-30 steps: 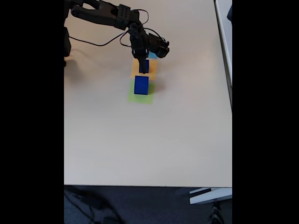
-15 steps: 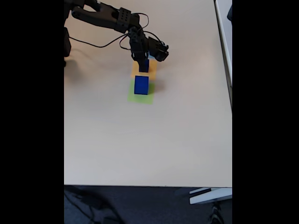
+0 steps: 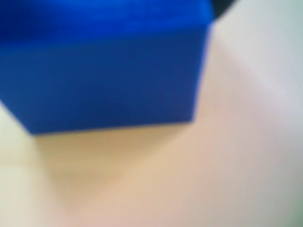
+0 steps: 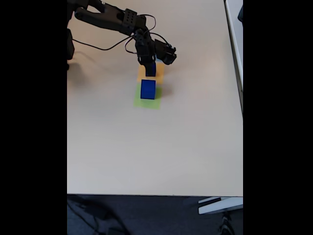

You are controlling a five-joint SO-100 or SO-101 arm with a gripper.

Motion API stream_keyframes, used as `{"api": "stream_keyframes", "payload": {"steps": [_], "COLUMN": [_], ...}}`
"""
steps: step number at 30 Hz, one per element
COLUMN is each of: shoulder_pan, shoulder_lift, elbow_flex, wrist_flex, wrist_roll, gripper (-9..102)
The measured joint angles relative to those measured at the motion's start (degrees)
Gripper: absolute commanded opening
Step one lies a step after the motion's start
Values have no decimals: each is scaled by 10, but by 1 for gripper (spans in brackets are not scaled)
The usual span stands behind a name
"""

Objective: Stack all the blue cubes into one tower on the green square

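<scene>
A large blue cube (image 4: 147,89) stands on the green square (image 4: 139,103) in the fixed view. Just behind it, a smaller blue cube (image 4: 151,69) stands on the orange square (image 4: 141,74), and my gripper (image 4: 149,68) is shut on it from above. The wrist view is blurred: a blue cube (image 3: 104,71) covers its upper left, close to the lens, with pale table below it. My fingers cannot be made out there.
A sliver of the light-blue square (image 4: 160,58) peeks out behind the gripper. The arm (image 4: 110,19) reaches in from the top left, trailing a black cable (image 4: 98,47). The beige table (image 4: 156,156) ends at a front edge low in the view.
The gripper with the small blue cube has hardly moved. The large cube has not moved.
</scene>
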Motion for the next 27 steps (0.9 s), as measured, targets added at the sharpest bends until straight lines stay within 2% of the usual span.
{"api": "stream_keyframes", "payload": {"steps": [11,27], "shoulder_pan": [18,75], "shoulder_lift": [52,88], "elbow_flex": [-99,-101], "wrist_flex": [117,143], "wrist_roll": [-36,-83], "gripper": [0,0]}}
